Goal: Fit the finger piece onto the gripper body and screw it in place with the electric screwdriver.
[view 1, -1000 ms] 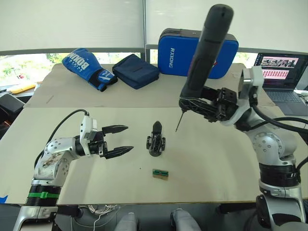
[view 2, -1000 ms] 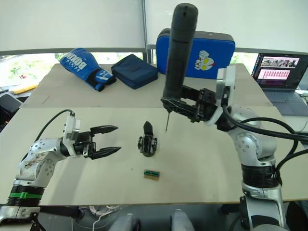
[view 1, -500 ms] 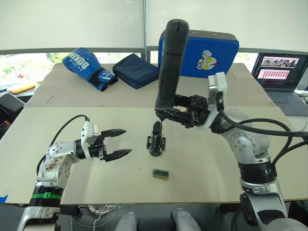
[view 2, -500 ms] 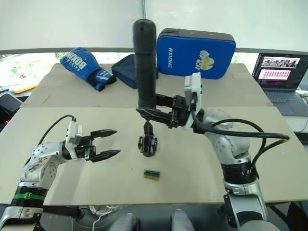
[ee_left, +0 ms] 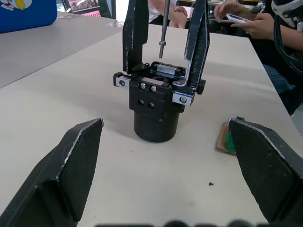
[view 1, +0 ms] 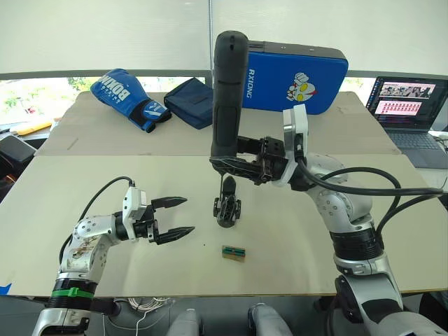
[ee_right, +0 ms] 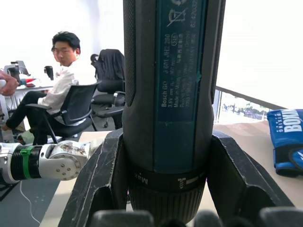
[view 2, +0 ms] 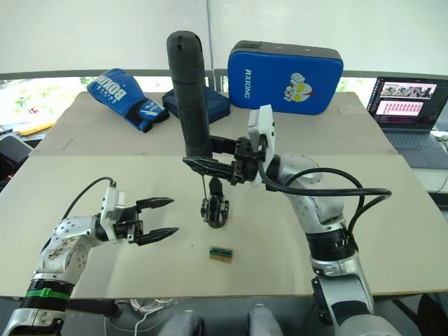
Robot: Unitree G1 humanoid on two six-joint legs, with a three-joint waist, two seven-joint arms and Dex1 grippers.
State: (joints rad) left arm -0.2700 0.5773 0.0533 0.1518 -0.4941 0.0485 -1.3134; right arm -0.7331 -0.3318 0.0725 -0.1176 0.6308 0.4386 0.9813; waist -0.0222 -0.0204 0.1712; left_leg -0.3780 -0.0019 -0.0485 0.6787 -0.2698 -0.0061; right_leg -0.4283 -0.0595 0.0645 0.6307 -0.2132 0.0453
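Screwing step: electric screwdriver (view 1: 227, 98) clamped upright in right gripper (view 1: 241, 162), bit poised over gripper body (view 1: 227, 208) at frame centre. Left gripper (view 1: 175, 218) held open, lower left. Bit-to-screw alignment needed next.

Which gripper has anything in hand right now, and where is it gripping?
The right gripper holds the electric screwdriver near its lower end, just above the bit. The left gripper is open and empty.

An office: laptop (view 1: 409, 112), swivel chairs (ee_right: 78, 111), seated person (ee_right: 61, 80).
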